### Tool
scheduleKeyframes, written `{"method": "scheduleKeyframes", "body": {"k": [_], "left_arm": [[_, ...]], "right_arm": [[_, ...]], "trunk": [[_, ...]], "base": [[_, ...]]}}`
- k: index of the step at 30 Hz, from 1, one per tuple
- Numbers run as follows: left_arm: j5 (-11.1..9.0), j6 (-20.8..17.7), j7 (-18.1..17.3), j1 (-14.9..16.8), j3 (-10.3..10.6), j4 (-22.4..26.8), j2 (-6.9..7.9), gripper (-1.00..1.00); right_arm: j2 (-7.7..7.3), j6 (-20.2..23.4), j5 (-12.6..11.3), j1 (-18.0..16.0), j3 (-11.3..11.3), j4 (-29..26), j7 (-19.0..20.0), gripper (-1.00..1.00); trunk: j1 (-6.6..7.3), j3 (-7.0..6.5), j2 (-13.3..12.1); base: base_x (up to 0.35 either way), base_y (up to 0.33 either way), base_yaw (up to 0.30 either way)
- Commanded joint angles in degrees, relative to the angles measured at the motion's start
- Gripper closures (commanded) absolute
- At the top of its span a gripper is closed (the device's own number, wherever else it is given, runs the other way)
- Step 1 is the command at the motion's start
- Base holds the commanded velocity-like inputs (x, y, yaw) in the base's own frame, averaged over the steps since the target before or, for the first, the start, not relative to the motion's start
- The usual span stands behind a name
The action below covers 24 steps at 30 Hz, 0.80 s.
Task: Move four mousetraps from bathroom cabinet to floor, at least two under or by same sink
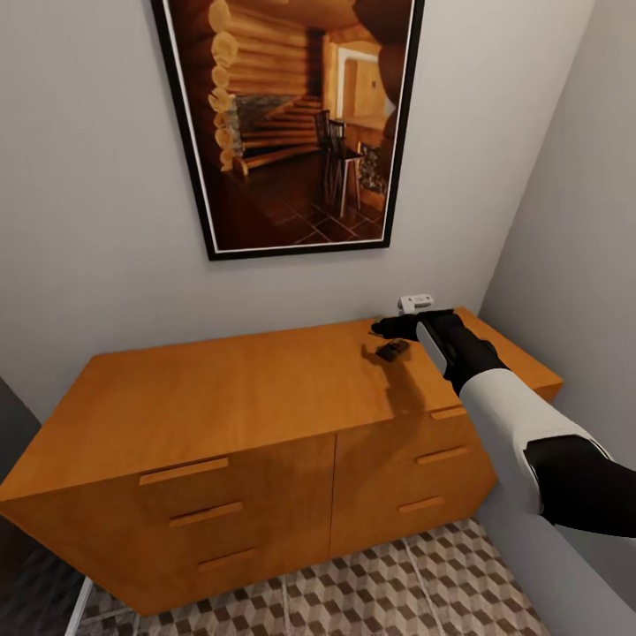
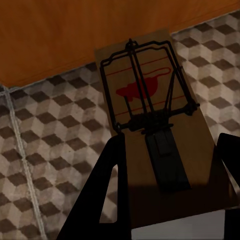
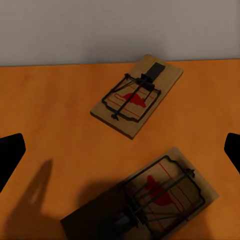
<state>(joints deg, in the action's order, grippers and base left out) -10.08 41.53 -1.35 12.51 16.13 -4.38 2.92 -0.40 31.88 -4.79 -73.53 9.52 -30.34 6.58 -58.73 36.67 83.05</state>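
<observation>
My left gripper (image 2: 169, 167) is shut on a mousetrap (image 2: 150, 100), a tan board with dark wire and a red mark, held over the cube-patterned bathroom floor (image 2: 45, 145) beside the cabinet (image 2: 75, 35). My right gripper (image 3: 120, 150) stands open above the cabinet top (image 3: 50, 115), where two more mousetraps lie: one by the wall (image 3: 136, 95), one closer (image 3: 150, 200). In the head view the right gripper (image 1: 389, 329) hovers over the cabinet's (image 1: 221, 397) back right part, just beside a mousetrap (image 1: 392, 350). The bathroom sink is out of view.
A large framed picture (image 1: 287, 124) hangs on the wall above the cabinet. A small white fitting (image 1: 415, 303) sits on my right wrist. The side wall (image 1: 574, 221) stands close on the right. Tiled floor (image 1: 397, 592) shows in front of the drawers.
</observation>
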Motion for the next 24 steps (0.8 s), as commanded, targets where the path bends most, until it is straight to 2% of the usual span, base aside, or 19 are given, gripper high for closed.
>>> {"method": "scheduleKeyframes", "body": {"k": [1,13,24], "left_arm": [[-0.6,0.3,-0.1,0.1,0.5,-0.2,-0.02,1.00],[-0.6,0.3,-0.1,0.1,0.5,-0.2,-0.02,1.00],[-0.6,0.3,-0.1,0.1,0.5,-0.2,-0.02,1.00]], "right_arm": [[-0.04,0.1,-0.5,0.0,0.2,0.0,-0.2,-1.00],[-0.04,-1.2,-0.5,0.0,0.2,0.3,-0.2,-1.00],[-0.04,-1.3,-0.5,0.0,0.2,0.3,-0.2,-1.00]], "trunk": [[0.00,0.14,0.0],[0.00,1.18,0.0],[0.00,1.34,0.0]], "base": [[0.000,0.000,0.000],[0.000,0.000,0.000],[0.000,0.000,0.000]]}}
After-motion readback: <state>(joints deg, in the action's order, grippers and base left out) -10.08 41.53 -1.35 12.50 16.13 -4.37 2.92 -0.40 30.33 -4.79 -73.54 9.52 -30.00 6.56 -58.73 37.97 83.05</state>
